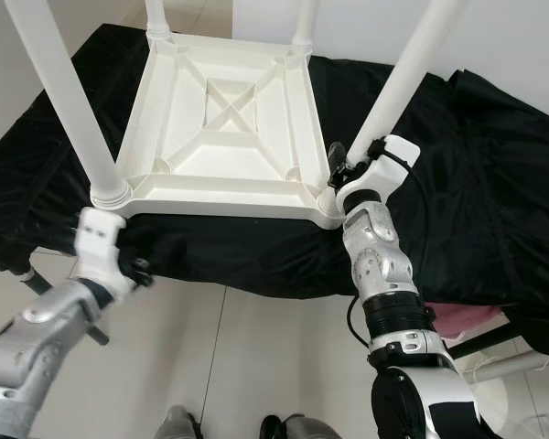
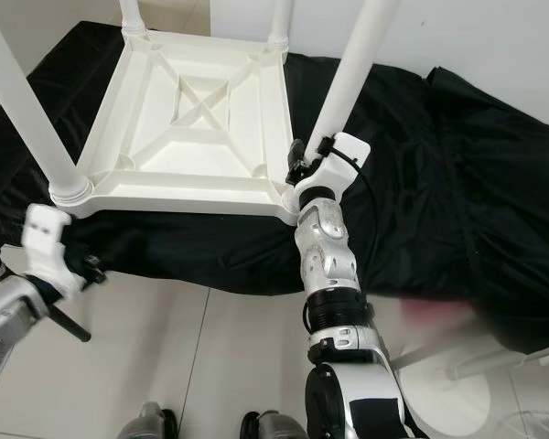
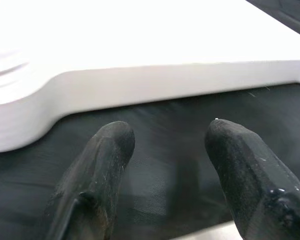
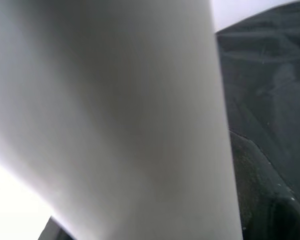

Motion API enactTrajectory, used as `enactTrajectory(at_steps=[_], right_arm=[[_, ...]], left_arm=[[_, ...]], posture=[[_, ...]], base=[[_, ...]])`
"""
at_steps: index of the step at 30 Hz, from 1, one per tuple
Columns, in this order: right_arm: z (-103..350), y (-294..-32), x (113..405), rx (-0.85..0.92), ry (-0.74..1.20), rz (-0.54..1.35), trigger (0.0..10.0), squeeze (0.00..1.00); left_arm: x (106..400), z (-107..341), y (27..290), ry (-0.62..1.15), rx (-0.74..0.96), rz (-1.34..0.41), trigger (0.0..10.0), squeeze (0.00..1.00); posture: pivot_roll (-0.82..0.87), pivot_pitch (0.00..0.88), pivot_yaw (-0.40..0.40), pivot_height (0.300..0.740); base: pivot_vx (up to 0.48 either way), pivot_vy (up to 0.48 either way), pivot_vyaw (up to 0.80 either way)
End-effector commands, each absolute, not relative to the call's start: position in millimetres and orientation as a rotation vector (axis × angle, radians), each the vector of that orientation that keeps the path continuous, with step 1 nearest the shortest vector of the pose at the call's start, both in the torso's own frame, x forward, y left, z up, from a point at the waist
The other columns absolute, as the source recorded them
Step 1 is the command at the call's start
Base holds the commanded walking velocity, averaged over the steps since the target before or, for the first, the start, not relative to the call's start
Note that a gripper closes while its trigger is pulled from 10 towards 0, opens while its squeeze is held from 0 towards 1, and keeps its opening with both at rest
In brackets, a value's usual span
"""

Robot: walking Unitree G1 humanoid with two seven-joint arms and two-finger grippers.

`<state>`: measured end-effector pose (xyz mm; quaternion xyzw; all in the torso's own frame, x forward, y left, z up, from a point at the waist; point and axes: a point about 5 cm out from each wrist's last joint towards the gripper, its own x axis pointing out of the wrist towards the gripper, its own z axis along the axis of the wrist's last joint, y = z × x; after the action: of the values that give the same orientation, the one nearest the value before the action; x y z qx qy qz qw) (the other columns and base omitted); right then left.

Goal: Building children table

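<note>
A white plastic children's table (image 1: pixel 221 196) lies upside down on a black cloth (image 1: pixel 480 165), its legs pointing up. My right gripper (image 1: pixel 346 170) is at the base of the near-right leg (image 1: pixel 399 77), shut around it; in the right wrist view that leg (image 4: pixel 115 115) sits very close. My left gripper (image 3: pixel 165 135) is open just below the near-left corner, under the near-left leg (image 1: pixel 64 91). Its fingertips (image 3: pixel 115 140) hover over the cloth, short of the table's edge (image 3: pixel 155 82), holding nothing.
Two far legs (image 1: pixel 304 18) stand at the table's back corners. The cloth-covered surface ends just before me, with tiled floor (image 1: pixel 256 357) below. A pink item (image 1: pixel 467 320) and a white round base (image 1: pixel 522 402) lie at the lower right. White wall behind.
</note>
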<state>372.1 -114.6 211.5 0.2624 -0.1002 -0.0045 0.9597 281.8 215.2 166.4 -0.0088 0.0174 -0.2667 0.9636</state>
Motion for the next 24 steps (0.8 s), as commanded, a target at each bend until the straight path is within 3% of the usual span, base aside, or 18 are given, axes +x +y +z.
enactTrajectory(at_steps=[1,10,16,17,20,23,24], right_arm=[[200.5,-108.2,369.3,0.763,-0.140,0.019,10.0,0.00],[185.8,-111.6,360.1,1.010,-0.085,0.030,10.0,0.00],[173.1,-108.6,354.1,1.139,-0.018,0.070,10.0,0.00],[164.9,-106.5,348.6,1.180,0.018,0.102,10.0,0.00],[160.7,-106.9,345.5,1.206,0.031,0.104,10.0,0.00],[151.2,-112.5,338.1,1.240,0.045,0.095,10.0,0.00],[151.2,-112.5,338.1,1.240,0.045,0.095,10.0,0.00]], left_arm=[[279.8,162.6,216.2,0.047,-0.012,-0.559,10.0,0.00],[271.3,158.8,215.6,0.069,-0.002,-0.671,10.0,0.00],[282.4,152.3,221.0,0.075,0.028,-0.583,10.0,0.00],[301.5,148.0,231.3,0.092,0.053,-0.436,10.0,0.00],[315.3,147.7,238.8,0.094,0.070,-0.331,10.0,0.00],[350.9,157.2,258.3,0.083,0.112,-0.036,10.0,0.00],[350.9,157.2,258.3,0.083,0.112,-0.036,10.0,0.00]], posture=[[0.05,0.148,-0.083,0.740],[0.04,0.156,-0.074,0.740],[0.04,0.160,-0.075,0.740],[0.03,0.161,-0.073,0.740],[0.03,0.161,-0.073,0.740],[0.02,0.160,-0.069,0.740],[0.02,0.160,-0.069,0.740]], base=[[0.000,0.000,0.00],[0.000,0.000,0.00],[0.000,0.000,0.00],[0.000,0.000,0.00],[0.000,0.000,0.00],[0.000,0.000,0.00],[0.000,0.000,0.00]])
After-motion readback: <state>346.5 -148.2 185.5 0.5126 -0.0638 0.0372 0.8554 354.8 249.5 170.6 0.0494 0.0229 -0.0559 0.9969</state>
